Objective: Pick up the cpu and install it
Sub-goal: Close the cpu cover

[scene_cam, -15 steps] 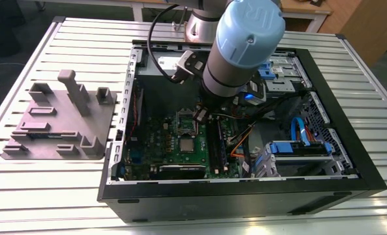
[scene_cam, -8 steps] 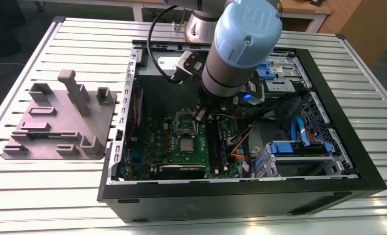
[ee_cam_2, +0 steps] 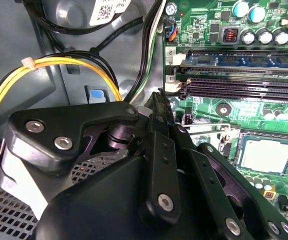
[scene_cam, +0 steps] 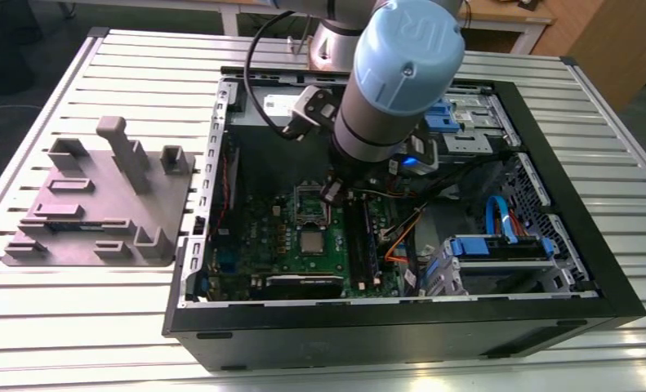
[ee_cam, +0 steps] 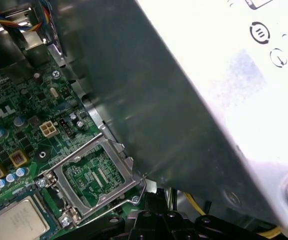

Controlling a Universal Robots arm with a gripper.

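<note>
My tool hangs inside the open computer case; its grip is shut on nothing. The cpu lies seated in the motherboard socket, just nearer than my tool, apart from it.

The arm reaches down into the open computer case, its gripper low over the green motherboard. The cpu sits on the board just below. A grey fixture tray rests on the exterior view's left.
</note>
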